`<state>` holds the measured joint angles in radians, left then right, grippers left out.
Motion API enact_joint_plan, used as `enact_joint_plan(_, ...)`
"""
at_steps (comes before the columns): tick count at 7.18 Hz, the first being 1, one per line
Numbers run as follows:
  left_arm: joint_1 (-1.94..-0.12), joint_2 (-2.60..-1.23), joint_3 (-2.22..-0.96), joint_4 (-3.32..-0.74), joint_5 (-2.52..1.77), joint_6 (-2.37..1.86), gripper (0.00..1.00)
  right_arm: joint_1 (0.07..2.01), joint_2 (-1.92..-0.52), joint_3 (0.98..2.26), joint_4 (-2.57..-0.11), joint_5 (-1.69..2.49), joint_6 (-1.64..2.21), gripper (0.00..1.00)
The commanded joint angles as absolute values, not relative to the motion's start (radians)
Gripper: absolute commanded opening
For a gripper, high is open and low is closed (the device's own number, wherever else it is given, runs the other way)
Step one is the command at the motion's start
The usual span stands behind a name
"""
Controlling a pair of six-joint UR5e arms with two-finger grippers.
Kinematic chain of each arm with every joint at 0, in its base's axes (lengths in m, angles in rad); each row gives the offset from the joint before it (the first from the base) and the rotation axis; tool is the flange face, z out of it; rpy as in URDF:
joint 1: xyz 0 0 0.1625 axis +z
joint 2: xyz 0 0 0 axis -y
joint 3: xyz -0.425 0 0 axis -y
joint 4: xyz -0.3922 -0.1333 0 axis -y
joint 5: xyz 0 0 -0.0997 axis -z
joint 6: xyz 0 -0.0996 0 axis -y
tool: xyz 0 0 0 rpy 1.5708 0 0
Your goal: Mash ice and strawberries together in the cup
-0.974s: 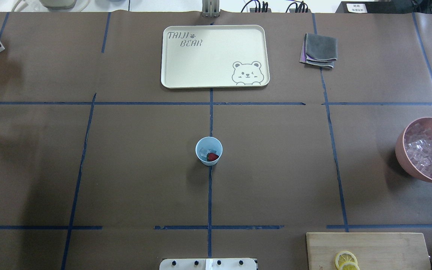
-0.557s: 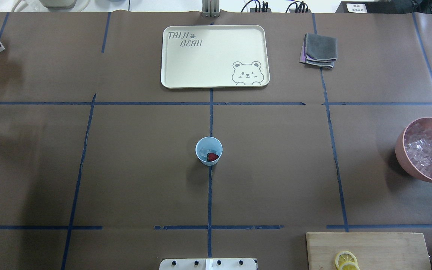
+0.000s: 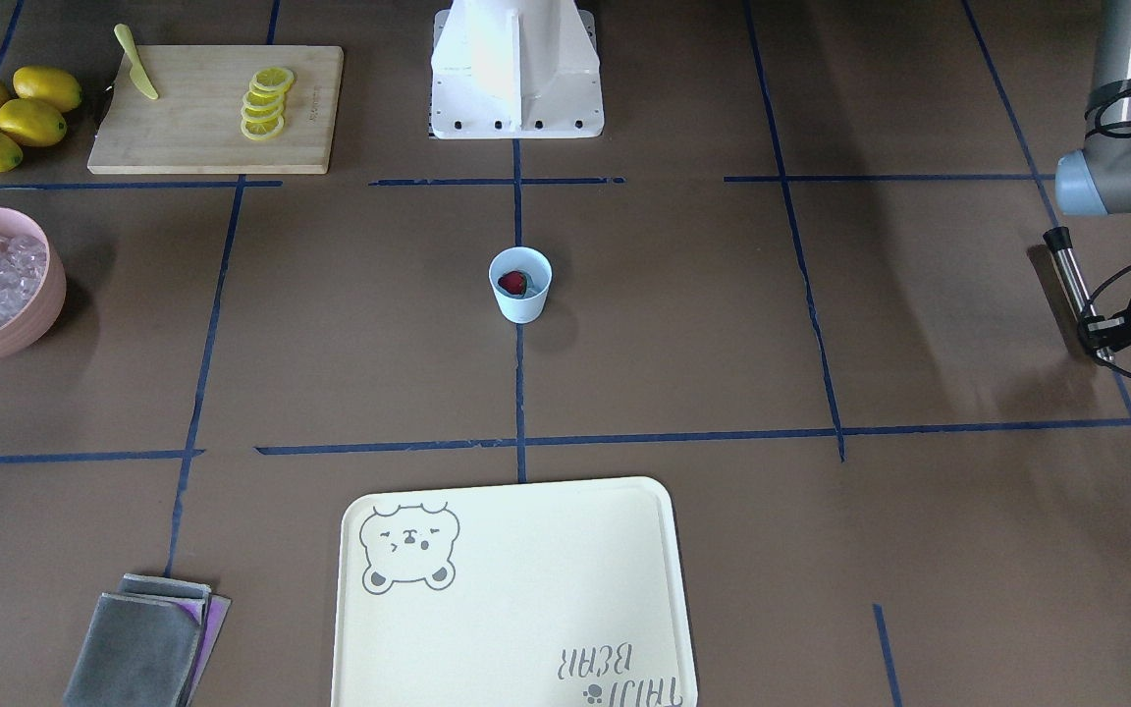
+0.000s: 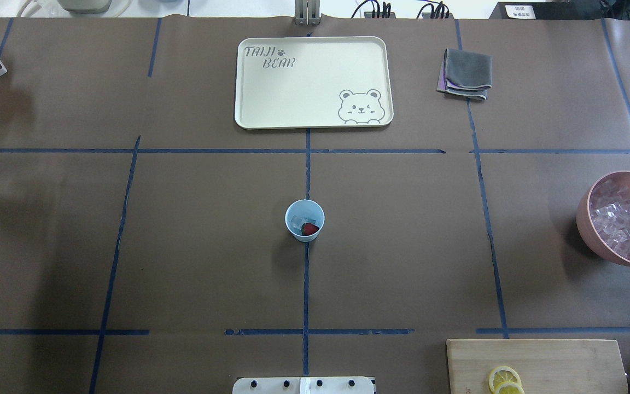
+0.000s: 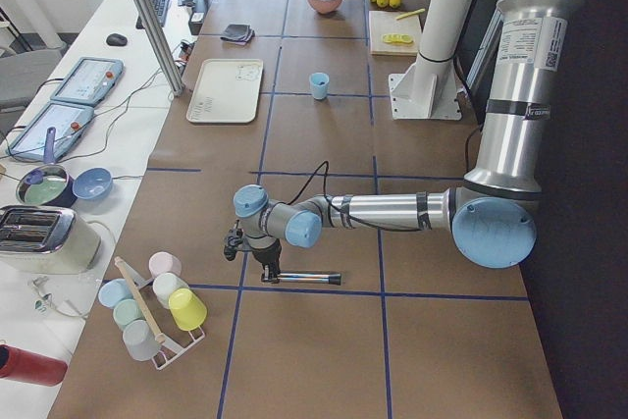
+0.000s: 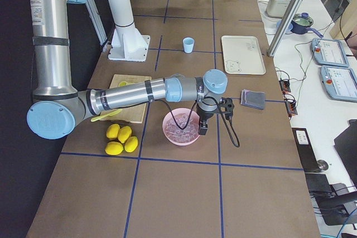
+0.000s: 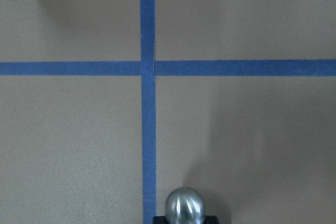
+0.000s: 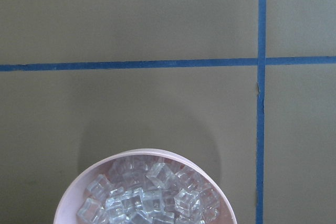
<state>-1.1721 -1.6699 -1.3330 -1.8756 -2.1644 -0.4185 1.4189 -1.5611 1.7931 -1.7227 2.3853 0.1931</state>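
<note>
Steel rod (image 5: 306,279) is clamped by one end in the left fingers (image 5: 266,268), near the table's left end. At the table's centre the cup (image 4: 307,206) holds ice (image 4: 296,220) and a strawberry (image 4: 309,229). By the right edge the right fingers (image 6: 202,130) hang over the pink bowl (image 6: 179,142); their opening cannot be told.

Bright, even, diffuse light falls from overhead. Shadows on the brown counter (image 4: 402,246) are soft-edged. The cup (image 4: 315,210) throws a faint one toward the robot's side, and the pink bowl (image 4: 583,224) a darker one on its left. Broad dim patches lie along the left edge of the overhead view. The fixed views are sharp. In the left wrist view the metal rod (image 7: 185,208) sits so close to the lens that it blurs, with a white highlight on its rounded end. The right wrist view looks greenish and dimmer than the others.
</note>
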Motion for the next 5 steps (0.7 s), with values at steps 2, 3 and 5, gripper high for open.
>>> enact_joint_plan(2, -1.172, -1.671, -1.298, -1.942, -2.163, -0.419, 0.09, 1.419, -1.563, 1.792, -1.724, 2.385, 0.192, 1.0)
enact_joint_plan(3, -1.172, -1.671, -1.298, -1.95, -2.163, -0.422, 0.37, 1.419, -1.565, 1.792, -1.724, 2.385, 0.19, 1.0)
enact_joint_plan(5, -1.172, -1.672, -1.31, -1.95, -2.164, -0.423, 1.0, 1.419, -1.565, 1.792, -1.724, 2.385, 0.193, 1.0)
